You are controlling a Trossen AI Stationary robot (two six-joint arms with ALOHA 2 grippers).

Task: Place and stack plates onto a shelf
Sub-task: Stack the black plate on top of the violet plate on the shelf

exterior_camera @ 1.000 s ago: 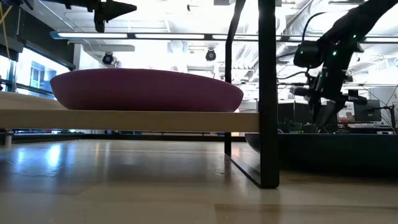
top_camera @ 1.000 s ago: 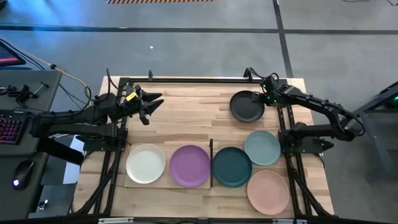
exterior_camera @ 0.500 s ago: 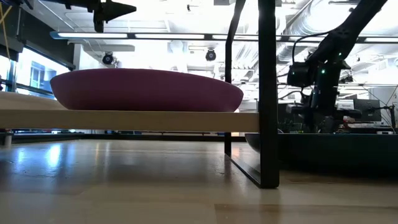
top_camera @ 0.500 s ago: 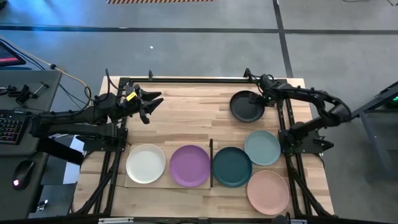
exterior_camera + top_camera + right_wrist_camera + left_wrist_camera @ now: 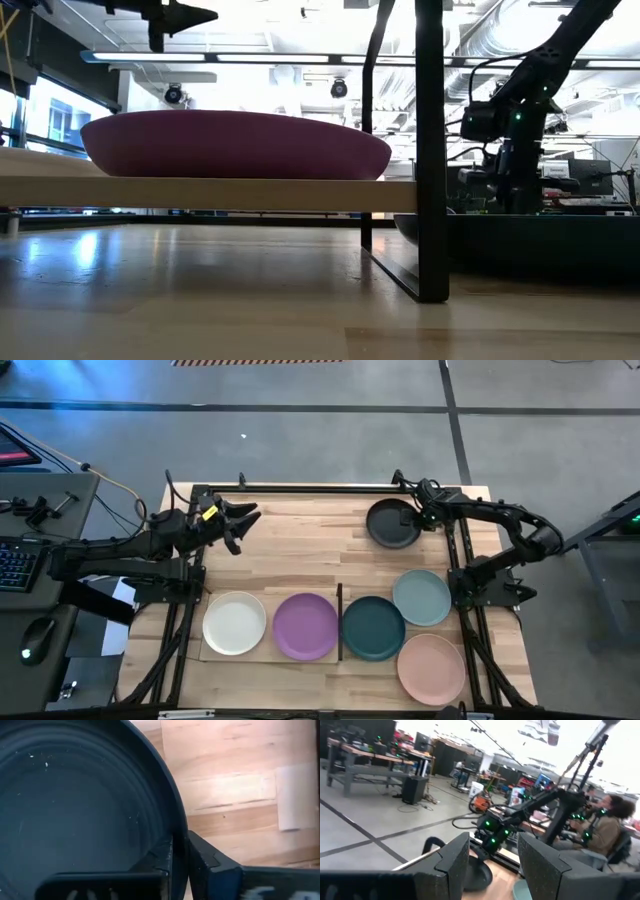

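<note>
The right gripper [image 5: 418, 517] is at the far right part of the table [image 5: 300, 550], at about 1 o'clock from the middle. Its two fingers [image 5: 212, 865] are pinched on the rim of the black plate [image 5: 392, 525]. One finger is inside the rim and one is outside, with the thin edge squeezed between them. The rest of the black plate spreads out toward 9 o'clock from the gripper. It looks a bit tipped, but I cannot tell if it is off the wood.

The left gripper [image 5: 240, 520] hangs over the far left part of the table, at about 10 o'clock. Its fingers [image 5: 452, 862] are apart and hold nothing.

The shelf [image 5: 268, 656] is the pale board at the near edge, at about 7 o'clock. The white plate [image 5: 235, 622] and the purple plate [image 5: 305, 626] lie side by side on it. A thin dark strip [image 5: 340, 622] stands at the shelf's right end.

Just past the strip, the dark teal plate [image 5: 373, 628] lies on the table. The pale mint plate [image 5: 421, 597] sits at its 1 o'clock side, touching it. The pink plate [image 5: 431, 668] is at 5 o'clock, near the corner.

A person [image 5: 607, 827] sits in the room behind the table.
</note>
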